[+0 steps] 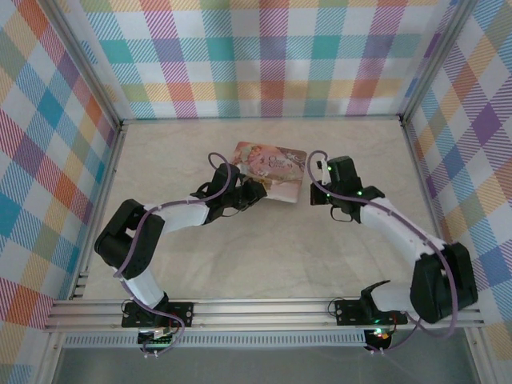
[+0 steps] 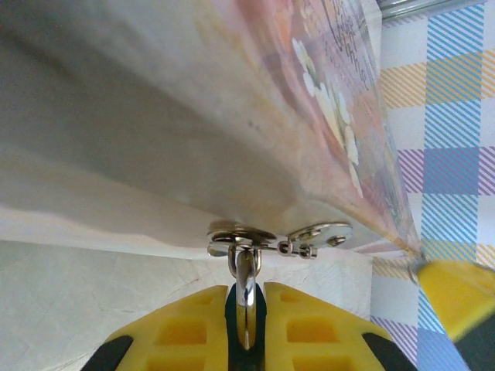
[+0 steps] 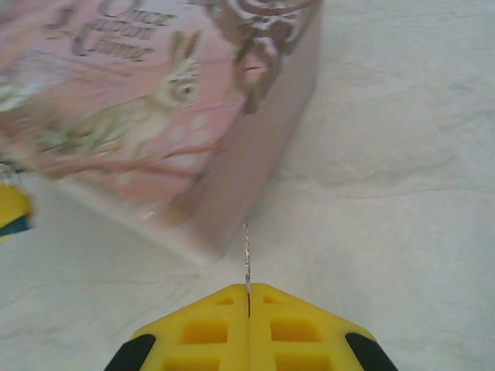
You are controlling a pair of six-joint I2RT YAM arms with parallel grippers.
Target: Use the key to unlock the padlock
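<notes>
Where it shows, the key (image 3: 247,259) gleams silvery.

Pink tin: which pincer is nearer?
Left. Left pincer grips the padlock hanging on the pink tin; right pincer, holding the key, sits just off its corner.

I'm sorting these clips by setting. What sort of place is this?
Probably a lab test cell for robot trials, not a home: checked walls on a metal frame box in a marble-look table, and a left arm and a right arm are bolted to a rail at its near edge.
</notes>
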